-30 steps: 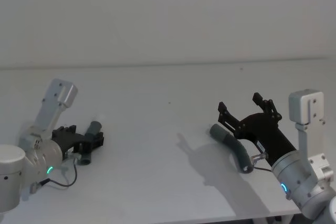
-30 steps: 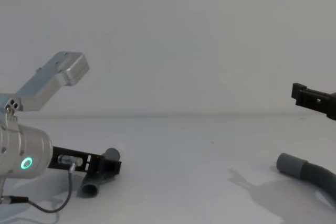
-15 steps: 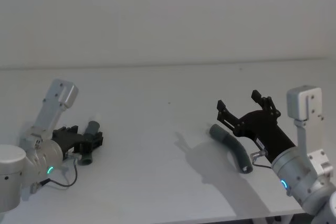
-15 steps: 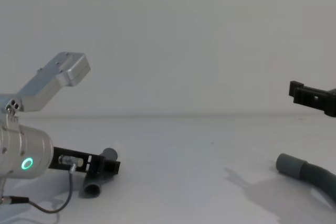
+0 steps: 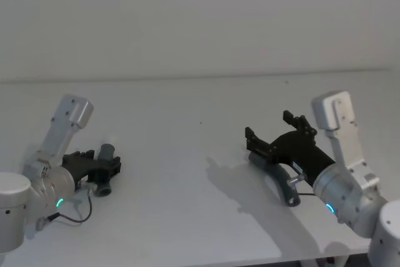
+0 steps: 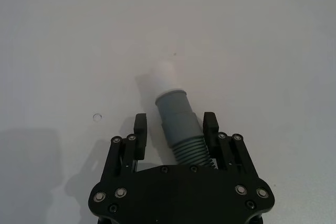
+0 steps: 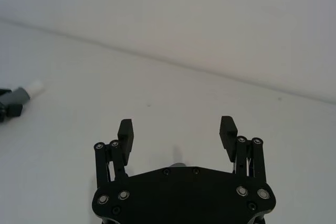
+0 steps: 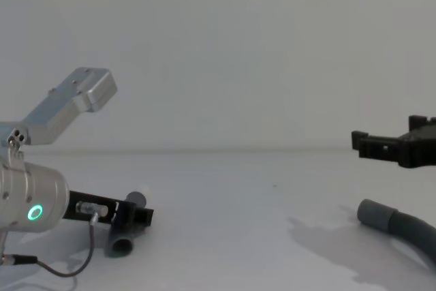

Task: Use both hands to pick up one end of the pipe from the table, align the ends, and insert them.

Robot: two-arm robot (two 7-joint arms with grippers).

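The right gripper [image 5: 270,127] has swung inward and dropped over the last second. Its jaws are spread wide and now hang above the cuffed end of the longer hose [image 8: 400,224], which lies on the white surface [image 5: 187,104] on the robot's right. The chest view shows a clear gap between the jaws and the cuff [image 8: 373,212], so nothing is held on this side yet. The hose itself has not moved.

On the left, the left gripper [image 6: 175,125] sits low on the surface with its jaws drawn narrow around the short hose [image 6: 181,142], on the ribbed part just behind its cuff. One jaw appears to touch the ribs and a sliver of space shows at the other, so a firm grip looks not quite made. The short hose stands a little more upright between the jaws than it did a moment ago, which suggests they are nudging it. Its white tip [image 6: 164,74] points away from the wrist and rests on the surface.

Both pieces therefore stay down and well apart. The right arm's approach means both pick-ups are close, but lifting, aligning and inserting all remain to be done.
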